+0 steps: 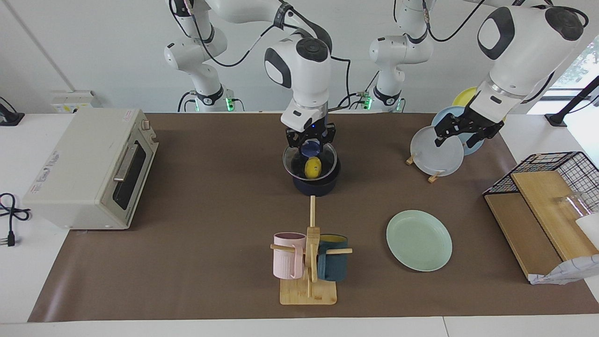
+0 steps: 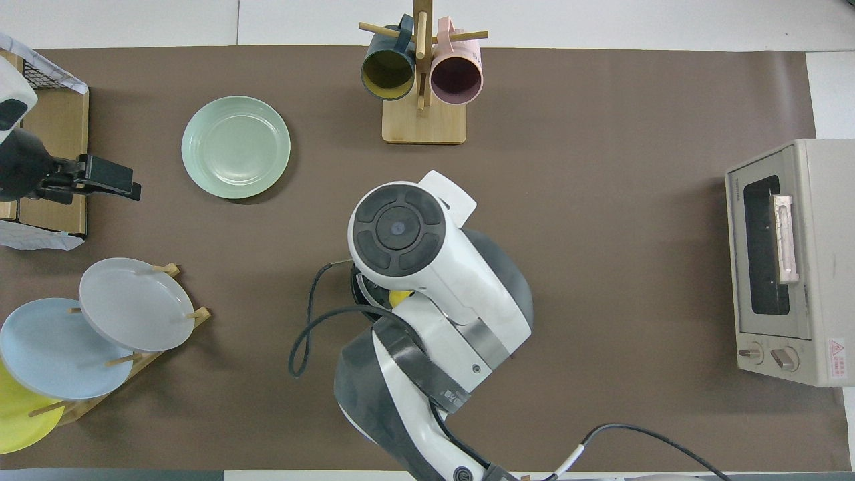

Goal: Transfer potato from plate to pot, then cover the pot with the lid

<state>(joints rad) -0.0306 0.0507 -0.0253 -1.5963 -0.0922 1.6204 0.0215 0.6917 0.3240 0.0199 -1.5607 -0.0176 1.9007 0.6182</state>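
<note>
**Lid going onto the pot**

Nearest you, the mug rack [image 1: 309, 267] stands beside the bare plate [image 1: 419, 240]. The potato [image 1: 312, 167] sits in the pot [image 1: 317, 180]. Your right gripper [image 1: 310, 140] pinches the lid [image 1: 310, 161] by its knob, about level over the pot: lower it before releasing. Left gripper [image 1: 461, 133] waits near the racked plates [image 1: 437, 152], fingers apart, empty.

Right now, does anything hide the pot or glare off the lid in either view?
Facing view: the lid is clear enough to show the potato through it, without glare. Overhead view: the right arm's wrist hides the pot; only a potato sliver shows.
</note>
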